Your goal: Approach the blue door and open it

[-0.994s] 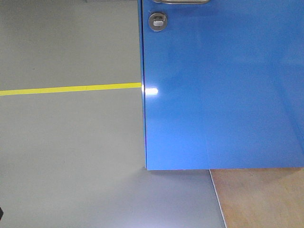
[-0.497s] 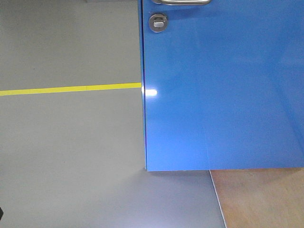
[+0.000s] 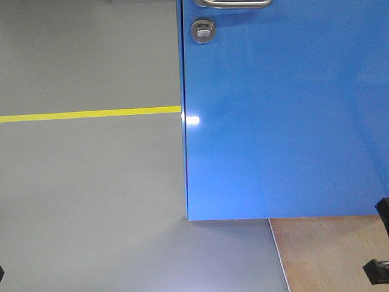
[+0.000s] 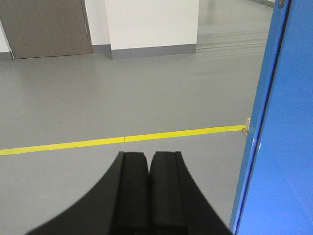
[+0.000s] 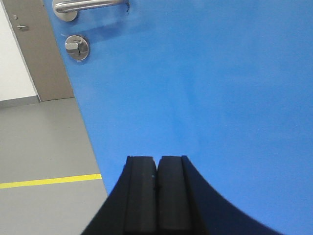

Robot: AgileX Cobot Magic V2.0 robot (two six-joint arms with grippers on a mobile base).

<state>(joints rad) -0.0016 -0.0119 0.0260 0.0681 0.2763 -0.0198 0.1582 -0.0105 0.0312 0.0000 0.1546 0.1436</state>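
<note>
The right gripper (image 5: pixel 156 191) is clenched on nothing; black parts, probably its arm, have newly entered the front view's lower right. The blue door (image 5: pixel 205 88) stands just ahead, its lever handle (image 5: pixel 85 6) up-left. The left gripper (image 4: pixel 149 191) is likewise clenched, the door to its right.

Right pincer (image 5: pixel 157 188), fingers pressed together, faces the blue door (image 5: pixel 205 88).

Front camera looks slightly down, close to the glossy blue door panel (image 3: pixel 285 115) and grey floor (image 3: pixel 91 182). Left wrist camera faces across the thin yellow floor line (image 4: pixel 122 139) past the door's edge. Right wrist camera faces the door close up; it shares the round silver thumb-turn lock (image 5: pixel 77 47) with the front view
</note>
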